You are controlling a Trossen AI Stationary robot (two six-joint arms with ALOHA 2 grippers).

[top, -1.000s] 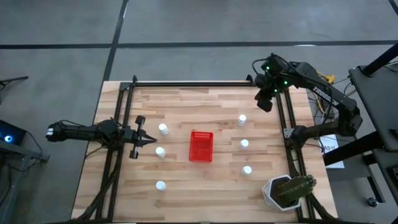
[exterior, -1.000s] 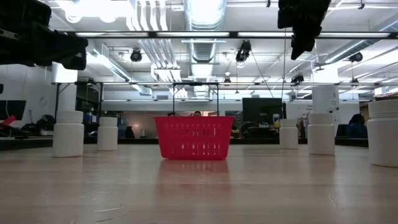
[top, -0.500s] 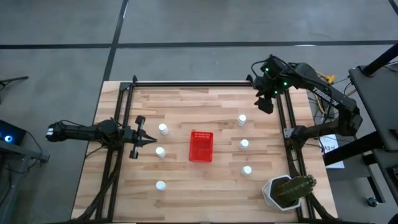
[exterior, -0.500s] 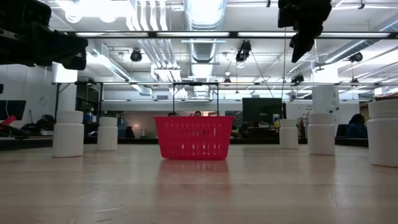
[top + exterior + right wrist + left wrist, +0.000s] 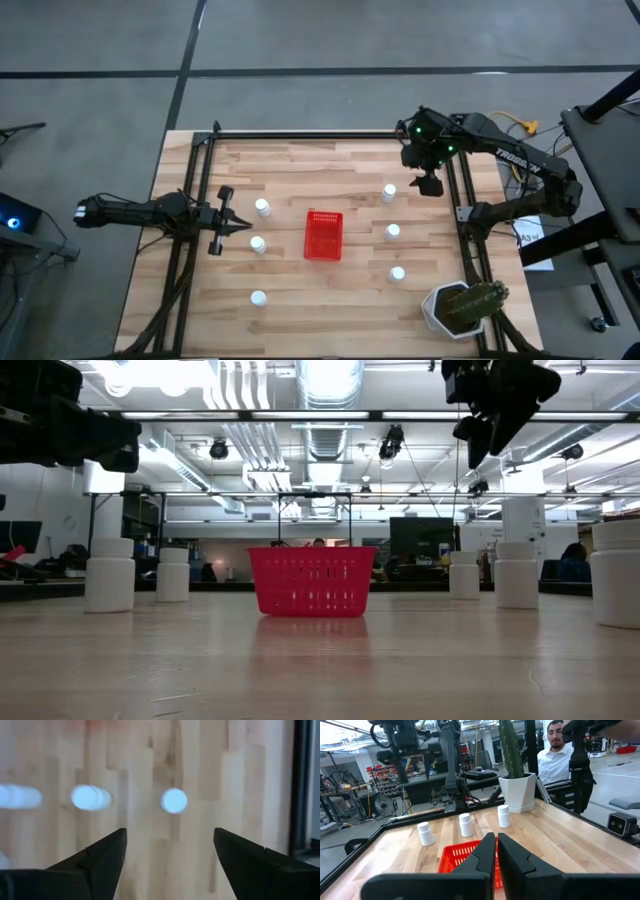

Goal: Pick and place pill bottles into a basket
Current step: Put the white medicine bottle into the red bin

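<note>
the right gripper (image 5: 427, 185) hung high over the far right part of the table (image 5: 300, 170), its jaws spread wide and holding nothing, with the nearest pill bottle (image 5: 389, 191) just beside it in the high view. the right wrist view showed that bottle's cap (image 5: 174, 800) between the two open fingers (image 5: 102, 855) but well below them, and more bottles blurred off to one side. the left gripper (image 5: 228, 222) waited at the left side of the table, jaws pressed together and empty, beside two bottles (image 5: 262, 207) there. none of the six bottles lay in the red basket (image 5: 323, 234), which stood mid-table; three stood to its left and three to its right.

the main risk looked to be the descent: if the gripper came down off centre, one finger could strike the cap and tip the small, light bottle, which would then roll across the smooth wood. closing too high could pinch only the cap and let it slip. a later carry toward the narrow basket could miss its opening.
</note>
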